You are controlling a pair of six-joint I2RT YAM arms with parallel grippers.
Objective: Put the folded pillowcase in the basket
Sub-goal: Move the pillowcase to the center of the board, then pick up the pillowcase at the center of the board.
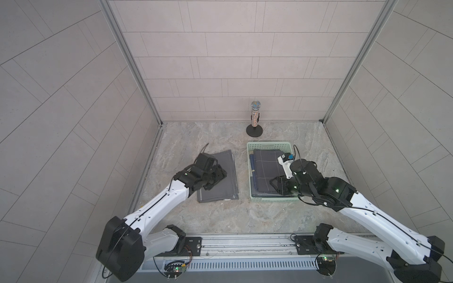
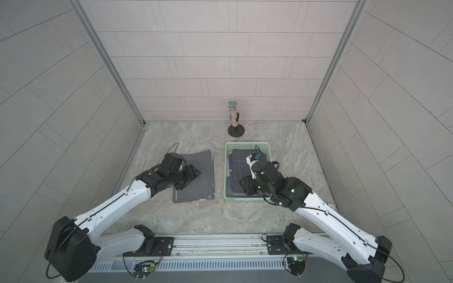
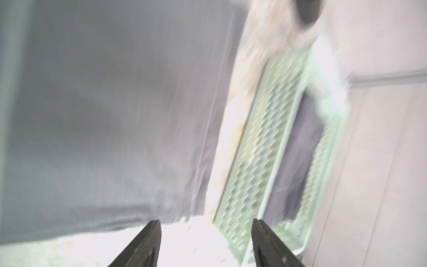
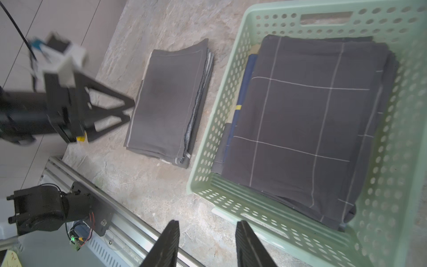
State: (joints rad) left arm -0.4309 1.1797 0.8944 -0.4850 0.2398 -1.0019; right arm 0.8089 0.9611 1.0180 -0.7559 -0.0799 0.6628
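The left gripper (image 3: 205, 220) spread, empty, at folded pillowcase (image 1: 230, 181) (on table (image 1: 220, 215)); right gripper (image 4: 208, 222) parted, empty, above basket (image 1: 269, 144)

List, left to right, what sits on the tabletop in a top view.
Folded grey pillowcase → basket. Left out: the microphone on its stand, within the basket's span; left gripper over the pillowcase; right gripper over the basket.

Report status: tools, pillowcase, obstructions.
Left tool open over pillowcase, no grip. Right tool open, empty, above basket, near end. Pillowcase flat on table beside basket. Checked cloth already inside.
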